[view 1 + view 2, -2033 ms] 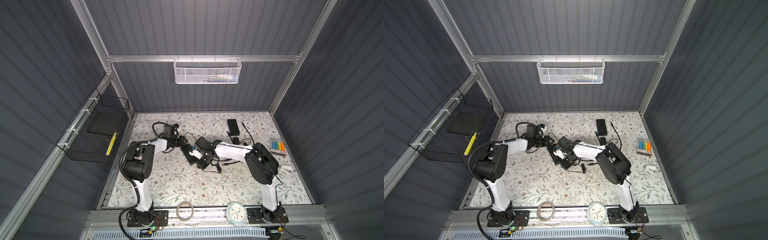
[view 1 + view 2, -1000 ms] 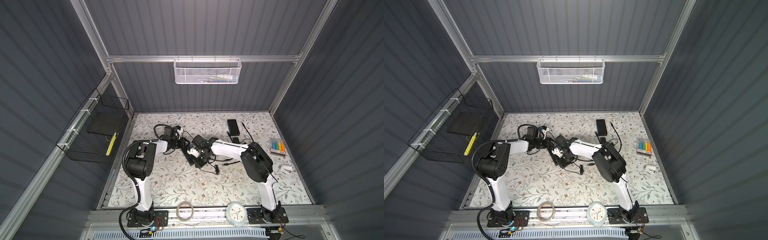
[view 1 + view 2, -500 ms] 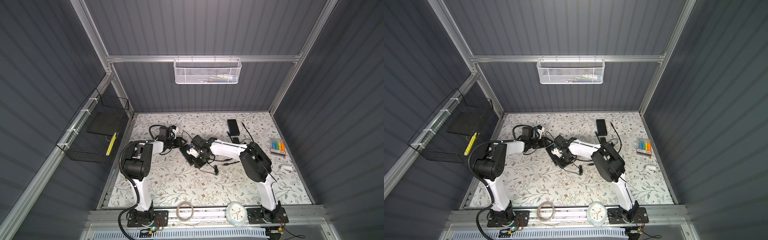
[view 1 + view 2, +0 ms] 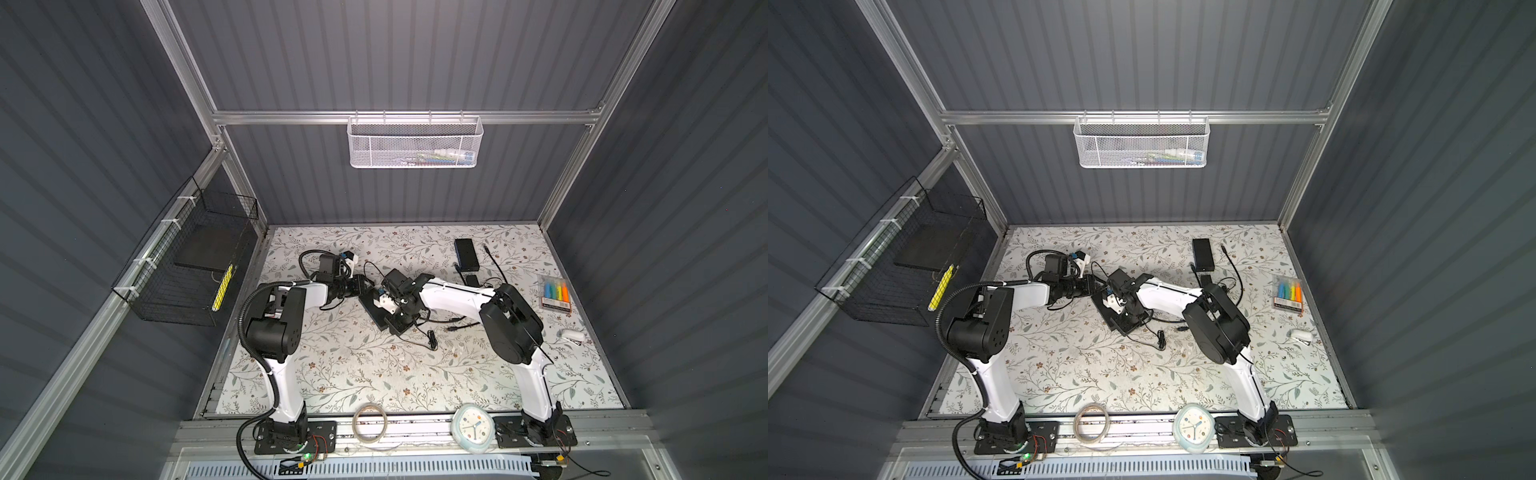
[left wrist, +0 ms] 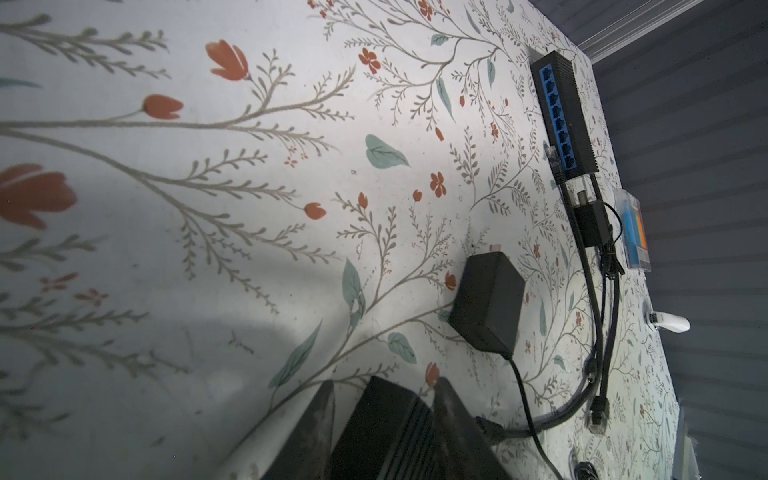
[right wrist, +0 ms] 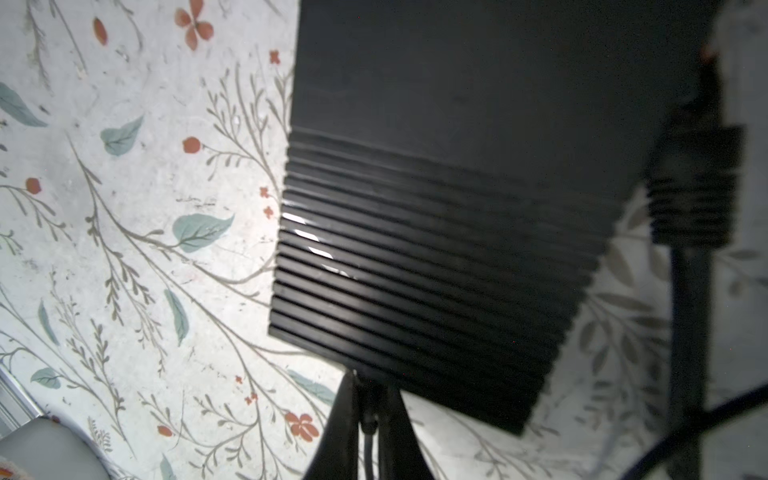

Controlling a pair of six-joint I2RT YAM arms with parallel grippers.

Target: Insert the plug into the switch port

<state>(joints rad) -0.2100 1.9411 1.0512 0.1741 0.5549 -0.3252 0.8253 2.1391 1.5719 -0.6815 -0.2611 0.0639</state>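
Centre of the surface [image 4: 332, 374]: black ribbed switch box [image 6: 457, 208] is clamped by left gripper [image 5: 384, 384], its edge faced by black plug [image 6: 368, 415] pinched in right gripper [image 6: 371, 384].

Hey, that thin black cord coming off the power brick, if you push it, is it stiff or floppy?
Probably floppy: the cord bends loosely over the table. It would likely drag, not slide whole, being fixed to the brick. It may snag the thicker cable it crosses.

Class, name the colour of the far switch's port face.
Blue port face, clearest in the left wrist view.
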